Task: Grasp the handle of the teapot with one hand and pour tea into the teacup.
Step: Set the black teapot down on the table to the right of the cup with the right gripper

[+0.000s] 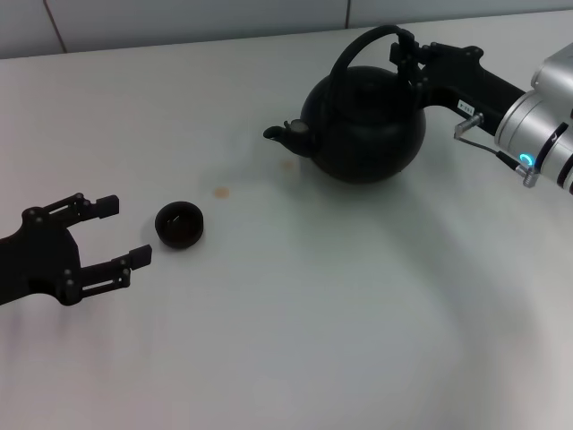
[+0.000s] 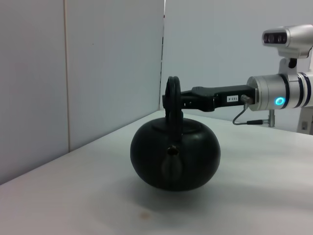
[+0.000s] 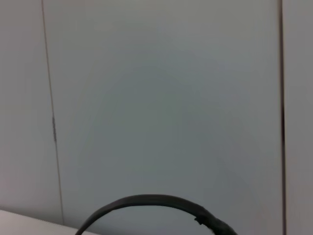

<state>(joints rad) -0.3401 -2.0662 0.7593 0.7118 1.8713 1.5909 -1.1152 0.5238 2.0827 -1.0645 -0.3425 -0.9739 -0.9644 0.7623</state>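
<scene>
The matte-black teapot [image 1: 367, 125] hangs just above the back right of the white table [image 1: 295, 340], with its spout pointing left toward the teacup. My right gripper [image 1: 407, 54] is shut on the right side of the arched handle [image 1: 358, 45]. The left wrist view shows the teapot [image 2: 174, 156] spout-on, with the right gripper [image 2: 178, 102] clamped on the handle [image 2: 171, 93]. The right wrist view shows only the handle's arc [image 3: 146, 199]. The tiny dark teacup [image 1: 180, 224] sits at the left. My left gripper [image 1: 125, 231] is open just left of it, not touching it.
Two small brown stains [image 1: 221, 192] mark the table between the cup and the teapot. A pale panelled wall [image 2: 98, 73] runs along the table's far edge.
</scene>
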